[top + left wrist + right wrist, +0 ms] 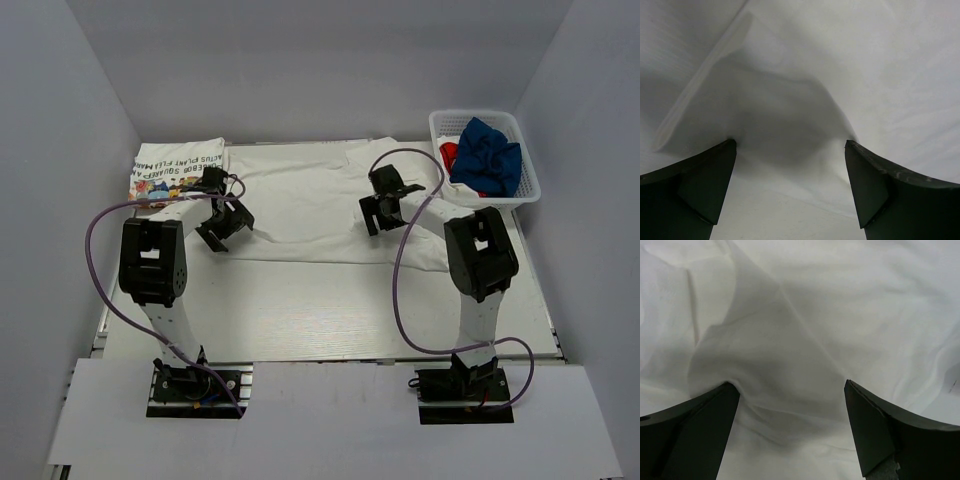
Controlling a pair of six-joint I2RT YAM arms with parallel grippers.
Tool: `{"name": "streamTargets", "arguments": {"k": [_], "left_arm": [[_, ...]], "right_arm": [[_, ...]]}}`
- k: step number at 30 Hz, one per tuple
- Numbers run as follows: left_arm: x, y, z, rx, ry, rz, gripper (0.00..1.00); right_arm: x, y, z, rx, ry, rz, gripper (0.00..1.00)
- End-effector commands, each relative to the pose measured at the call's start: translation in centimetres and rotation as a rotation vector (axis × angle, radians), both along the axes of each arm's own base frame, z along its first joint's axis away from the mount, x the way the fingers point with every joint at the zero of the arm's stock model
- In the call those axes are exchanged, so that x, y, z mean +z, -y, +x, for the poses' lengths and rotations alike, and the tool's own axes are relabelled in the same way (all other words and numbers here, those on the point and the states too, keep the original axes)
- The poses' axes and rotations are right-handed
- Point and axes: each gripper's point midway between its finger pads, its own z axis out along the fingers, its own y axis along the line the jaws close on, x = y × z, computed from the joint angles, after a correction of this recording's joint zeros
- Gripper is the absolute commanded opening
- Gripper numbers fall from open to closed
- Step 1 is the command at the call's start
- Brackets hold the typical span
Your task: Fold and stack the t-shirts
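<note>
A plain white t-shirt [320, 195] lies spread flat across the middle of the table. My left gripper [224, 228] is open at the shirt's left edge, and its jaws straddle a raised fold of white cloth [765, 100]. My right gripper [384, 210] is open over the shirt's right part, with its jaws either side of a wrinkle [775, 360]. A folded white t-shirt with colourful print and black lettering [175, 165] lies at the back left. A navy t-shirt [487, 155] and a white one with red graphic [450, 155] sit in the basket.
The white lattice basket [437, 120] stands at the back right corner. Grey walls enclose the table on three sides. Purple cables loop from both arms over the near part of the table.
</note>
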Motion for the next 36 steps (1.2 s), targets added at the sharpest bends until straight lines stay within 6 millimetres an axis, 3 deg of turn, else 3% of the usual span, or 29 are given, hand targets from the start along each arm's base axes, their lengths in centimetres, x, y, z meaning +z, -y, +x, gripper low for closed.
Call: {"name": "streamTargets", "arguments": {"k": [1, 4, 6, 7, 10, 13, 14, 15, 16, 18, 19, 20, 21, 22, 23, 24, 29, 32, 36], "left_arm": [[-2.7, -1.3, -1.5, 0.014, -0.084, 0.034, 1.0], [-3.5, -2.5, -2.4, 0.031, -0.124, 0.094, 1.0], [-3.9, -2.6, -2.8, 0.033, -0.143, 0.105, 1.0], [-4.2, -2.9, -3.2, 0.035, -0.164, 0.117, 1.0], [-4.2, -3.0, -3.2, 0.038, -0.163, 0.126, 1.0], [-3.9, -3.0, -3.3, 0.038, -0.163, 0.126, 1.0], [-3.9, -3.0, -3.3, 0.038, -0.163, 0.126, 1.0], [-3.6, -3.1, -3.2, 0.029, -0.153, 0.128, 1.0], [-3.6, -3.2, -3.4, 0.031, -0.162, 0.137, 1.0], [-3.2, -3.2, -3.3, 0.032, -0.151, 0.136, 1.0], [-2.9, -3.4, -3.2, 0.035, -0.141, 0.144, 1.0], [-2.9, -3.1, -3.2, 0.026, -0.141, 0.145, 1.0], [-2.9, -3.1, -3.2, 0.026, -0.141, 0.145, 1.0], [-2.9, -3.1, -3.2, 0.026, -0.141, 0.145, 1.0], [-2.6, -3.0, -2.8, 0.027, -0.13, 0.144, 1.0], [-2.3, -3.0, -2.7, 0.027, -0.121, 0.143, 1.0], [-1.9, -3.2, -2.6, 0.031, -0.109, 0.151, 1.0], [-1.6, -3.3, -2.7, 0.034, -0.107, 0.159, 1.0], [-1.3, -3.7, -2.8, 0.039, -0.106, 0.177, 1.0]], "right_arm": [[1.3, 1.6, 2.9, -0.105, 0.109, -0.062, 0.9], [2.4, 2.7, 4.4, -0.194, 0.174, -0.076, 0.9], [3.0, 4.7, 5.5, -0.26, 0.206, -0.108, 0.9], [3.3, 4.1, 6.2, -0.26, 0.229, -0.11, 0.9], [3.5, 5.6, 8.1, -0.309, 0.257, -0.116, 0.9], [3.4, 8.2, 10.5, -0.368, 0.289, -0.178, 0.9], [2.4, 9.4, 11.0, -0.386, 0.261, -0.195, 0.9], [3.7, 10.2, 12.1, -0.414, 0.28, -0.185, 0.9], [3.6, 10.5, 11.9, -0.41, 0.256, -0.177, 0.9], [5.5, 9.9, 11.6, -0.334, 0.268, -0.155, 0.9], [7.9, 8.1, 11.9, -0.282, 0.324, -0.075, 0.9], [7.5, 7.1, 10.3, -0.152, 0.303, -0.065, 0.9], [9.7, 5.5, 9.9, -0.102, 0.355, -0.018, 0.9], [9.4, 2.9, 8.9, 0.002, 0.325, 0.079, 0.9], [8.4, 2.5, 7.6, 0.047, 0.296, 0.083, 0.9], [9.0, 1.6, 6.1, 0.091, 0.295, 0.096, 0.9], [5.1, -2.0, 0.9, 0.267, 0.147, 0.134, 0.9], [3.3, -2.8, -0.5, 0.312, 0.095, 0.12, 0.9], [2.4, -3.6, -0.6, 0.365, 0.074, 0.093, 0.9]]}}
